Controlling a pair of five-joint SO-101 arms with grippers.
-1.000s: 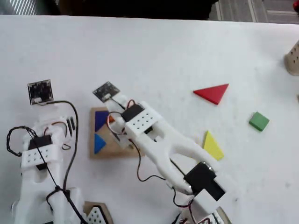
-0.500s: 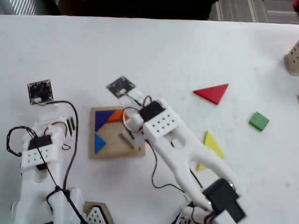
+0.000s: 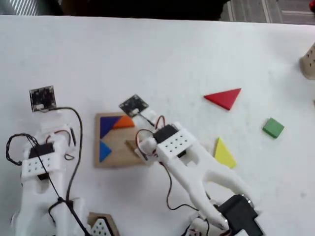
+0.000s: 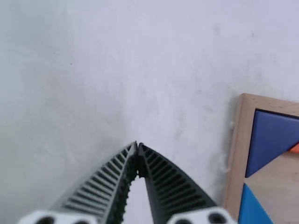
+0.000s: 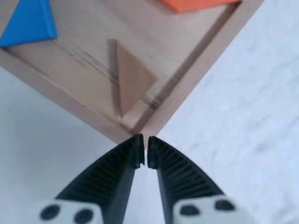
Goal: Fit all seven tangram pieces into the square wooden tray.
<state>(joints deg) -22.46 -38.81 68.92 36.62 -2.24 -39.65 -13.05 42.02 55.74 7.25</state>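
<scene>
Wooden triangle lies in the tray, so, right fingers and left fingers clenched empty, I'd lift clear toward the yellow triangle.

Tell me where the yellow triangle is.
In the high view, the yellow triangle lies on the table right of the wooden tray, below the red triangle.

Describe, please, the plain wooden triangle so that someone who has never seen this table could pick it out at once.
On the white table, find the square wooden tray between the two arms. In its corner nearest the right gripper lies a small triangle. Unlike the light blue triangle, dark blue piece and orange piece in the tray, it is unpainted pale wood.
</scene>
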